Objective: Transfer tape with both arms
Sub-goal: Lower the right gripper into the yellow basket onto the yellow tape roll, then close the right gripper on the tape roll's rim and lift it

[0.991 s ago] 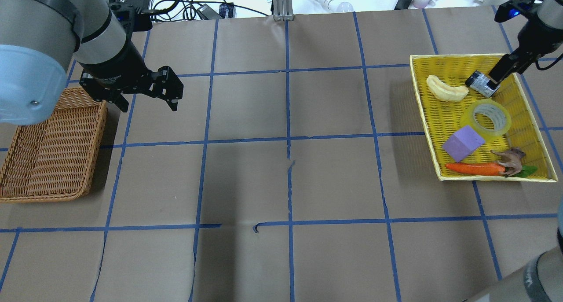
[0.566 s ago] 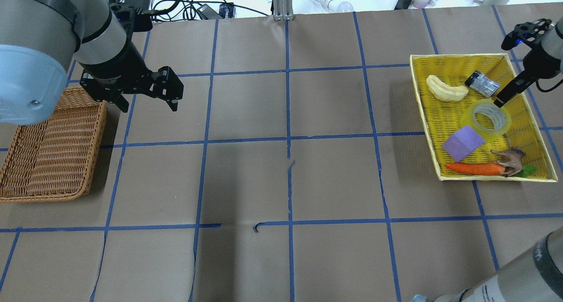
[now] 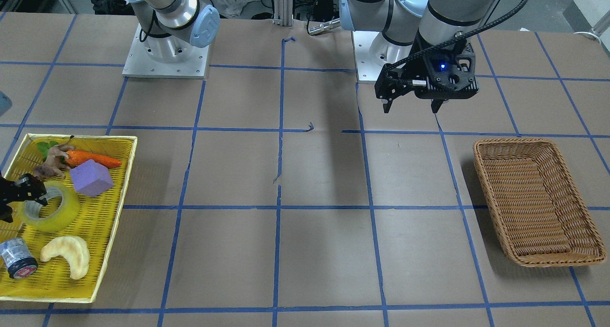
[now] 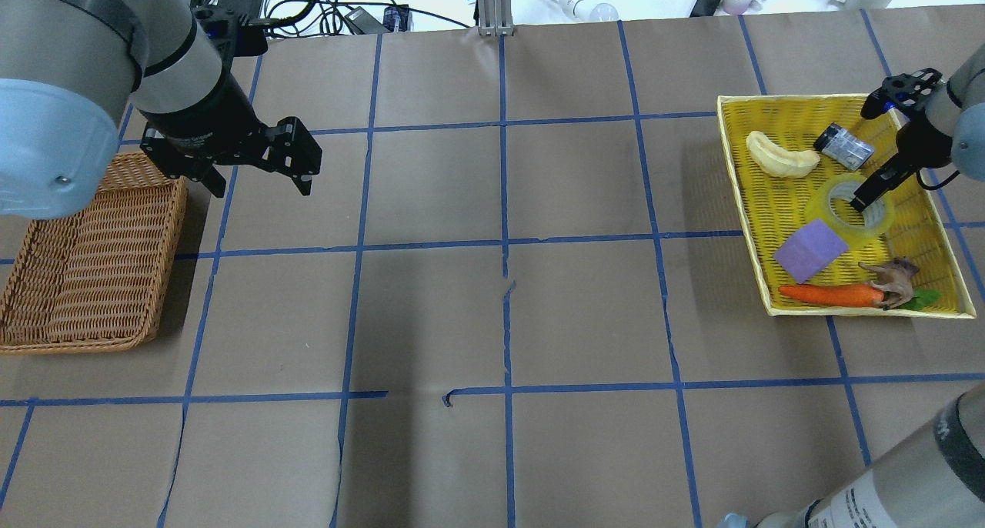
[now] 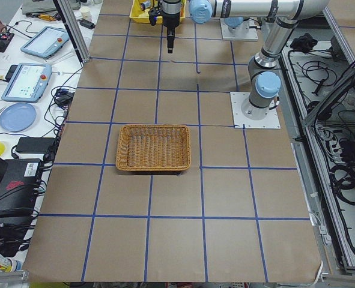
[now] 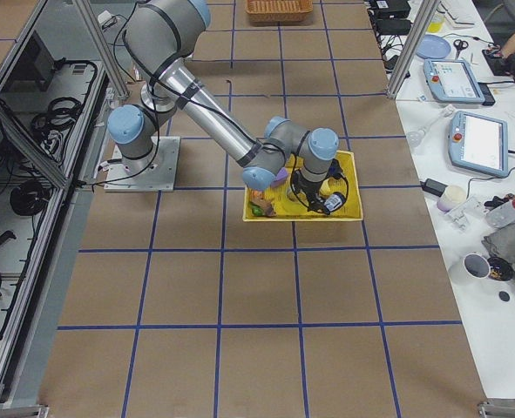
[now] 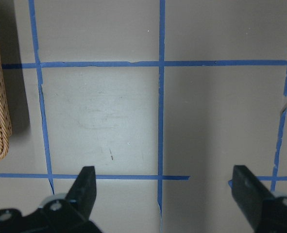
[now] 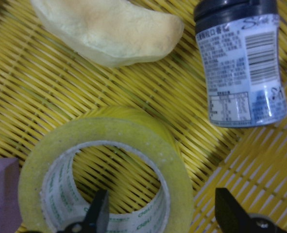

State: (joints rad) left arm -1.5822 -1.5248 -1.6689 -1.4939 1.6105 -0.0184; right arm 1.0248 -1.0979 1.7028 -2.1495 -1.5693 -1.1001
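Observation:
The tape (image 4: pixel 831 205), a yellow-green translucent ring with a white core, lies flat in the yellow tray (image 4: pixel 846 311) at the table's right. It also shows in the front view (image 3: pixel 66 212) and fills the right wrist view (image 8: pixel 104 131). My right gripper (image 4: pixel 862 201) is open and low over the roll. In the right wrist view (image 8: pixel 162 218) one finger is inside the core and the other outside, straddling the ring's wall without closing on it. My left gripper (image 4: pixel 260 182) is open and empty, hovering above the table beside the wicker basket (image 4: pixel 165 274).
The tray also holds a purple block (image 4: pixel 810 251), a carrot (image 4: pixel 827 295), a brown toy animal (image 4: pixel 893 278), a pale crescent-shaped piece (image 4: pixel 781 155) and a small silver-grey container (image 4: pixel 844 145) just behind the tape. Brown paper with blue tape lines covers the table.
My right gripper has moved from the small silver-grey container towards the robot and down onto the tape roll. The left arm has not moved.

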